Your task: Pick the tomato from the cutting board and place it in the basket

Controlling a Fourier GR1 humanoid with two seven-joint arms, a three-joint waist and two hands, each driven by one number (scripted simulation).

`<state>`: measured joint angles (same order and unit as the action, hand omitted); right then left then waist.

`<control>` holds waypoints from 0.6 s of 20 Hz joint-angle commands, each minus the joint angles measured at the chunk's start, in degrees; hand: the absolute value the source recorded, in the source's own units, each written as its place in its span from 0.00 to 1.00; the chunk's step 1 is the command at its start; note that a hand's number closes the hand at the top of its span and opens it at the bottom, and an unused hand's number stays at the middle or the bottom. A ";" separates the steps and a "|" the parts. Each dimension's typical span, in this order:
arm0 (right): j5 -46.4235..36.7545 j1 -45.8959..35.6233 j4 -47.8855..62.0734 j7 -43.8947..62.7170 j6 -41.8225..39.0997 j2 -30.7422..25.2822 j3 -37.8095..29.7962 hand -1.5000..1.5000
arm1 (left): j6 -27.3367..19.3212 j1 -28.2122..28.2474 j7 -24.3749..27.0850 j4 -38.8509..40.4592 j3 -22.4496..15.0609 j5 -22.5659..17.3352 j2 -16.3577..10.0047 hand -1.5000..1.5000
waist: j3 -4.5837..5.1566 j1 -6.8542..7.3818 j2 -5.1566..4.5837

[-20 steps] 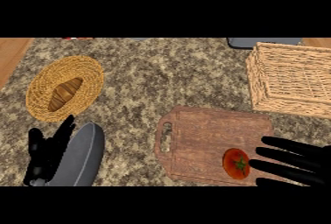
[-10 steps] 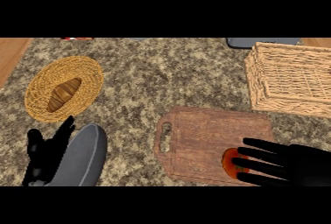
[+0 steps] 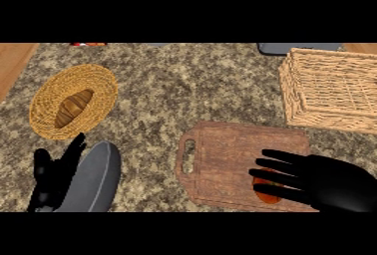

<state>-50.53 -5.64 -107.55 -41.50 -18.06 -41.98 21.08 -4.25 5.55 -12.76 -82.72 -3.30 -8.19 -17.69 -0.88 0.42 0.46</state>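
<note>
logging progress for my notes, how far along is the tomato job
Done: nothing yet; the round red tomato lies on the brown wooden cutting board. In hand: the black right hand is spread over it, fingers straight, not curled round it. Left: grasp it, lift it and set it in the square woven wicker basket at upper right.
</note>
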 commanded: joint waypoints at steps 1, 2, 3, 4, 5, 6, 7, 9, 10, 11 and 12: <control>-2.27 0.65 1.17 0.14 0.66 2.66 1.75 0.00 | -0.49 2.66 -1.25 2.28 -2.85 0.71 3.84 0.50 | 0.87 -0.25 -0.49; -2.22 -1.53 1.67 0.49 -1.07 3.43 1.55 0.00 | 0.36 3.08 -2.40 0.76 -1.65 0.54 1.83 0.50 | 0.87 -0.01 -0.48; -2.54 -0.77 1.95 -0.88 0.37 3.16 1.28 0.00 | 0.85 4.60 -2.09 0.24 -1.96 0.74 1.61 0.50 | 0.86 -0.02 -0.46; -5.43 -1.51 2.51 1.75 0.81 5.98 3.82 0.00 | 1.43 2.41 -2.53 0.92 -1.12 -0.22 1.75 0.50 | 0.87 -0.04 -0.50; -5.52 1.08 0.75 1.70 0.86 4.90 3.11 0.00 | -0.04 2.69 -4.01 -0.43 -1.16 0.35 2.32 0.50 | 0.87 -0.36 -0.42; -6.11 -0.43 4.34 -0.89 2.22 4.20 1.99 0.00 | -0.49 2.30 -2.02 1.12 -2.19 1.52 3.77 0.50 | 0.87 -0.25 -0.50; -9.38 1.52 4.34 0.66 5.12 6.26 5.44 0.00 | 1.31 3.36 -0.02 3.86 -1.38 0.94 2.80 0.50 | 0.88 -0.30 -0.54; -11.32 1.28 4.65 1.45 3.54 4.30 4.54 0.00 | 0.17 1.52 -2.14 2.46 -1.80 1.82 3.33 0.50 | 0.88 -0.47 -0.50; -12.40 -0.97 3.48 4.05 1.38 6.51 5.73 0.00 | 0.48 1.20 -3.76 1.23 -1.03 0.93 2.90 0.50 | 0.89 -0.24 -0.48; -12.01 0.64 4.51 1.81 2.81 4.74 4.23 0.00 | -0.50 3.45 -2.52 0.30 -1.94 2.12 3.84 0.50 | 0.87 -0.28 -0.45; -13.53 1.15 5.67 1.74 4.29 4.80 4.78 0.00 | 0.92 5.27 -2.27 -0.93 -1.64 1.17 3.15 0.50 | 0.86 -0.11 -0.43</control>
<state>-60.67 -5.14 -103.70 -39.82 -15.36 -37.18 25.25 -4.53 6.59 -13.67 -84.50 -2.85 -6.45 -16.55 -0.80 0.19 0.48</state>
